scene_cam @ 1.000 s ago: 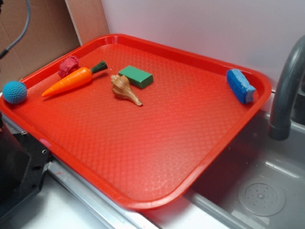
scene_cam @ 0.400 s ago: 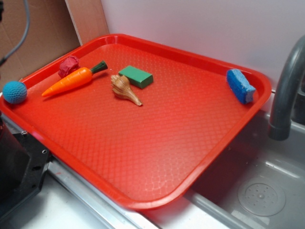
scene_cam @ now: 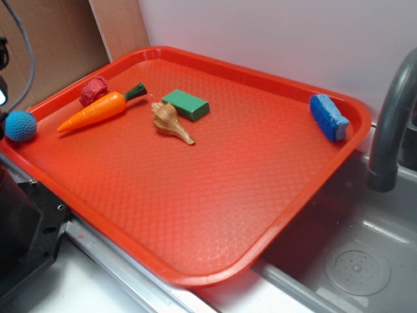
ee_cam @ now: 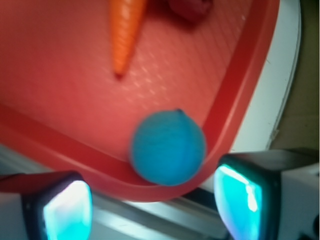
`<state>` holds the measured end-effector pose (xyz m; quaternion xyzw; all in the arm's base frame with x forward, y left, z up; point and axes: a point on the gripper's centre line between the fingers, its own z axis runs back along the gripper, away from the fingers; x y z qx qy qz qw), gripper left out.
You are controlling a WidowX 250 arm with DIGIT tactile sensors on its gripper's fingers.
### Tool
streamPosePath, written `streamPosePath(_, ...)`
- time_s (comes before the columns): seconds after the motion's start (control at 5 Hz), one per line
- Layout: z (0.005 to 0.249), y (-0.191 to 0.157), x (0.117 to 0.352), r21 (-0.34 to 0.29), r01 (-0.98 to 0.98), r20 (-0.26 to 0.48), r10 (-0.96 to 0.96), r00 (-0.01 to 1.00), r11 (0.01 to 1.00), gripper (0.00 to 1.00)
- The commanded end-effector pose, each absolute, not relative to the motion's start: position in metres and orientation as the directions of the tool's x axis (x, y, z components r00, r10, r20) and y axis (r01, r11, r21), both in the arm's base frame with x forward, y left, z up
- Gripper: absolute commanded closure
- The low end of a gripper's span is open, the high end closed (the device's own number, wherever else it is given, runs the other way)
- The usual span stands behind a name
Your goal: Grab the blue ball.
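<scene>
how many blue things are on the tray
2. The blue ball sits in the tray's left corner against the rim; the blue sponge block lies at the far right edge. Nothing appears to be hiding others.

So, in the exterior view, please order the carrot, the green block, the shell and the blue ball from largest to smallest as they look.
1. Carrot, clearly the longest.
2. Shell and green block look similar; I cannot rank them.
3. Blue ball, smallest, close to the left edge.
</scene>
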<state>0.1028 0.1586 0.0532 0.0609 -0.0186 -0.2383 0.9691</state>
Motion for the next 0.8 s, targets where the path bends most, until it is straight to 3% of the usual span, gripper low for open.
streamPosePath(0.0,0.024,0.157,0.137,0.102,0.519,-0.056,-0.517,0.854,0.848,0.0)
streamPosePath(0.2,0.017,0.154,0.136,0.094,0.518,-0.072,-0.513,0.855,0.85,1.0)
streamPosePath(0.6,0.05,0.147,0.134,0.101,0.486,-0.04,-0.485,0.874,0.868,1.0)
